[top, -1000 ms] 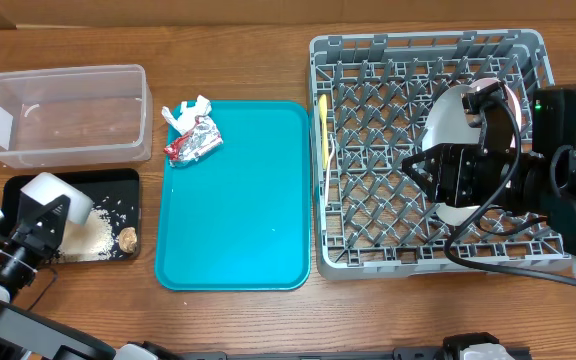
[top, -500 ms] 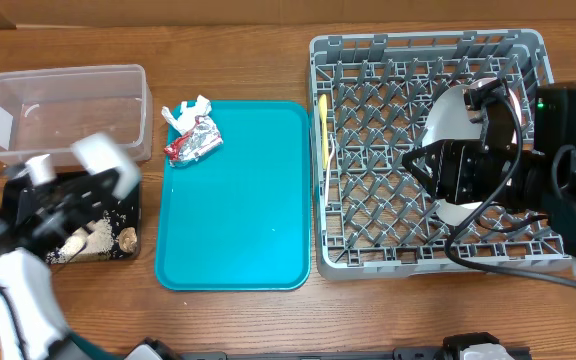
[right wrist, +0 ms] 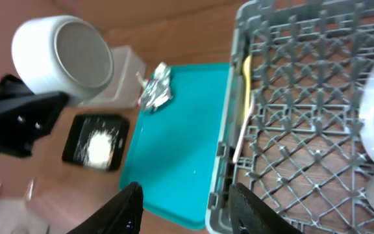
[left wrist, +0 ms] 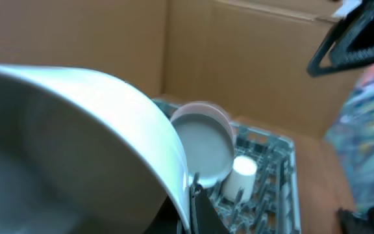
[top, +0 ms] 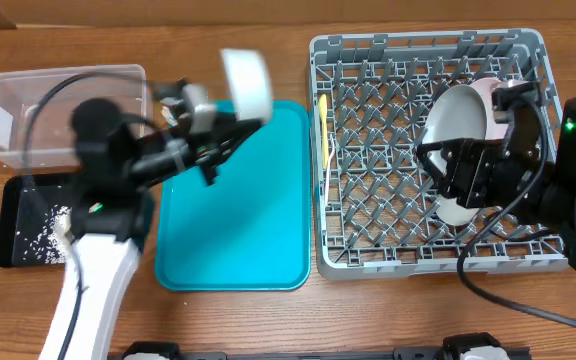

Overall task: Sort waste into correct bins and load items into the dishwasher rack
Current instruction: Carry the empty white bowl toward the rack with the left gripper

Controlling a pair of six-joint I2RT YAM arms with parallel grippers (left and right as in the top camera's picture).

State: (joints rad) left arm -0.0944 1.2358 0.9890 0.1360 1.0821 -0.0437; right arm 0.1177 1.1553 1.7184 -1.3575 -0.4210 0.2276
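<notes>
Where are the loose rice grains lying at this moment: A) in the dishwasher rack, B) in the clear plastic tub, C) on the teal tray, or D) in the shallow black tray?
D: the white rice grains lie scattered on the floor of the shallow black tray.

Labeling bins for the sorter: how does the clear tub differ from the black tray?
The clear tub is see-through with tall walls; the black tray is opaque and shallow. The tray holds scattered rice; the tub's visible part shows nothing inside. Both are rectangular and sit next to each other.
</notes>
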